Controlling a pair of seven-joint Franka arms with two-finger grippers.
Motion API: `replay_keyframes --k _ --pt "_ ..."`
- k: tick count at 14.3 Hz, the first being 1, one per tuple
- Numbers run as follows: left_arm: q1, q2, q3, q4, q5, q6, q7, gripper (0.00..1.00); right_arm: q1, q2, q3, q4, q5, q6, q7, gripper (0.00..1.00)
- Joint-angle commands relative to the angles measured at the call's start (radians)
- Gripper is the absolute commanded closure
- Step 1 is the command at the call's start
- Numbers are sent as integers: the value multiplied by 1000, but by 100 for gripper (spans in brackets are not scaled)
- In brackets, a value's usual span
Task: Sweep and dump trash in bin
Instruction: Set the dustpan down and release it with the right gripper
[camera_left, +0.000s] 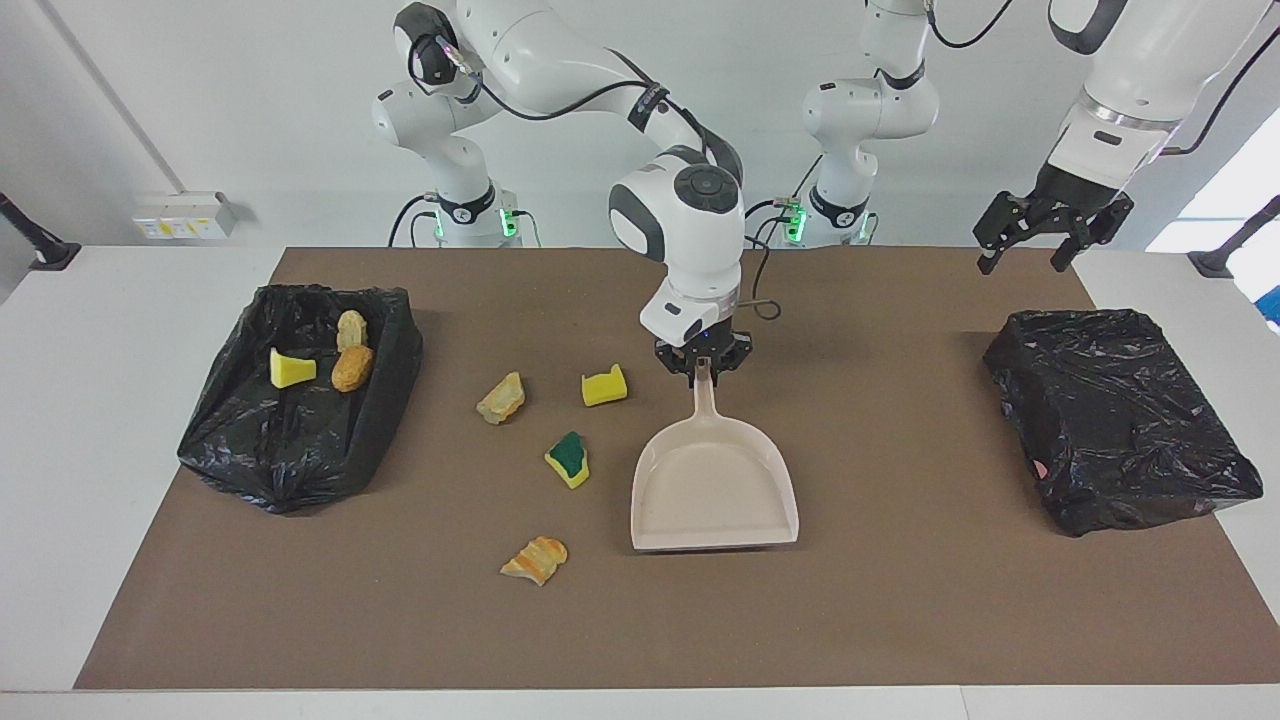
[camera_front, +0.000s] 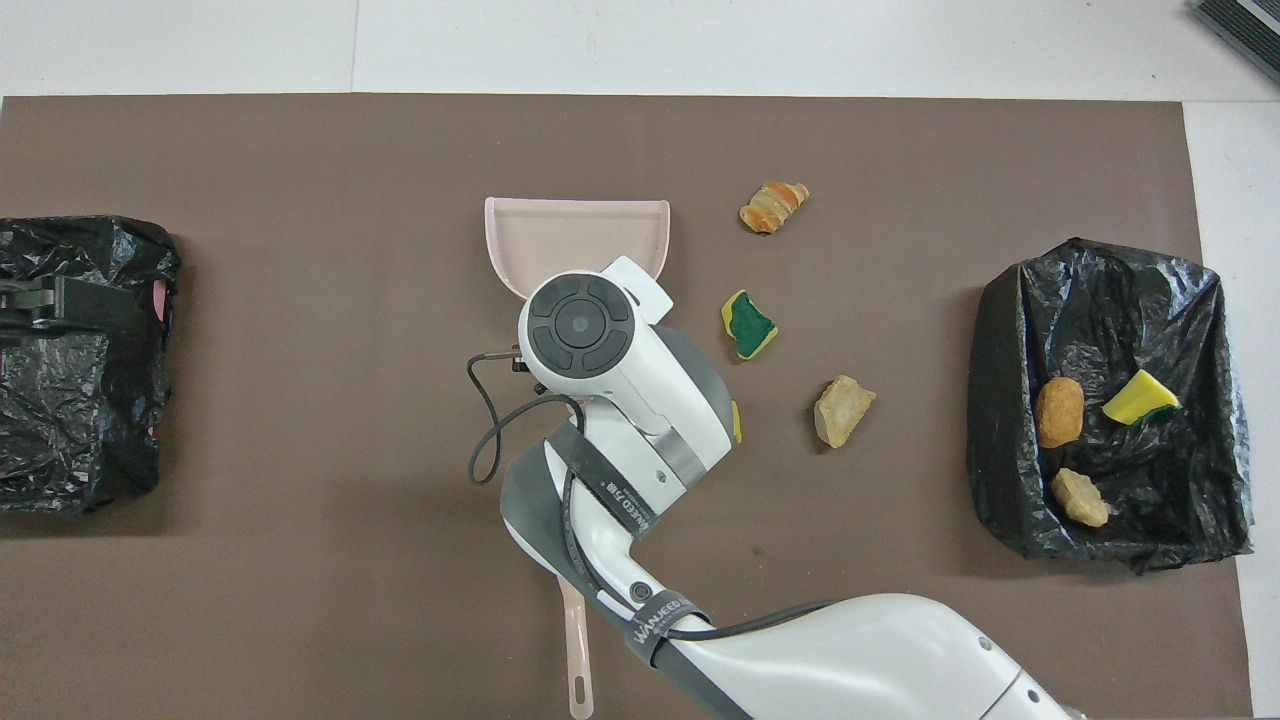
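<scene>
- Low centre of facing frame: striped scrap (camera_left: 534, 560) on the mat (camera_left: 900, 620), farthest from the robots, apart from the pan's mouth.
- Mid frame: dustpan (camera_left: 714, 490) flat on the mat, empty, mouth toward the camera. Just beside it, toward the right arm's end: green sponge (camera_left: 568, 459). Higher up: yellow bit (camera_left: 604, 386) and tan chunk (camera_left: 501, 398). Four scraps loose in all.
- Right gripper (camera_left: 703, 368) clenched on the top of the pan's handle.
- Toward the right arm's end: open bin (camera_left: 290, 440), black liner, three scraps inside. At the left arm's end: a second bag (camera_left: 1120, 420), bunched shut.
- Upper edge of frame: left gripper (camera_left: 1050, 235) raised over the mat's corner, fingers spread, empty; this arm waits.
- Brush (camera_front: 576, 650): only its handle shows, bottom centre of the overhead frame, under the right arm.

Step, as judged: pan placed beside the loose scraps, sweeping not yet begun. Next move likely calls for the left arm to fetch the brush and push the scraps into the mouth while the pan is held down; the striped one sits awkwardly to the side of the lip.

Surface: brown mat on a white table (camera_left: 60, 450). Room: plain white wall, socket box (camera_left: 185, 213) at the left.
</scene>
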Motion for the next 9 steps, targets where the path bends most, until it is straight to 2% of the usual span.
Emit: replay_keyframes --k 1,2,3,4,9 --pt "-12 -11 8 -7 -1 -10 46 0 3 39 5 21 -17 32 29 100" --pt "-12 -11 8 -7 -1 -14 45 0 6 41 6 21 -16 45 29 100" --pt "-12 -13 8 -9 0 -16 45 0 6 41 5 22 -17 44 32 69" --pt "-12 -14 8 -12 0 -16 43 0 7 42 5 22 -22 44 35 1" --pt "-13 -16 8 -14 0 -16 42 0 12 -5 3 24 -22 18 33 0"
